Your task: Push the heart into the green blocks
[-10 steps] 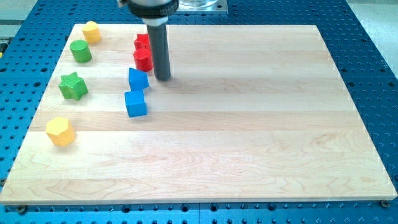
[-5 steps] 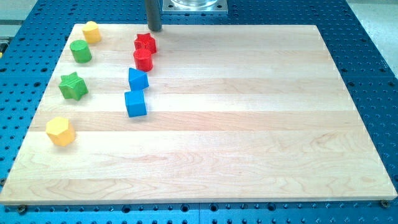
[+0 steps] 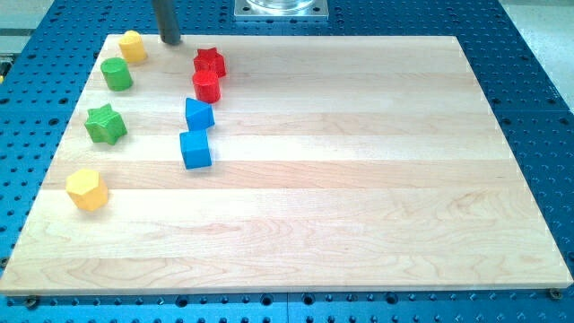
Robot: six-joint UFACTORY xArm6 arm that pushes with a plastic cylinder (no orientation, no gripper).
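Observation:
The yellow heart (image 3: pixel 132 45) lies at the board's top left corner. The green round block (image 3: pixel 116 74) sits just below and left of it, a small gap apart. The green star (image 3: pixel 106 124) lies further down the left side. My tip (image 3: pixel 169 40) stands at the board's top edge, just right of the yellow heart and apart from it, left of the red blocks.
A red star (image 3: pixel 210 62) and a red round block (image 3: pixel 206 86) touch near the top middle-left. Below them lie two blue blocks (image 3: pixel 198 114), the lower a blue cube (image 3: pixel 195 149). A yellow hexagon (image 3: pixel 87 189) lies at lower left. The wooden board (image 3: pixel 359 179) rests on a blue perforated table.
My tip moved from beside the red round block up to the top edge, then left toward the yellow heart. No block has moved.

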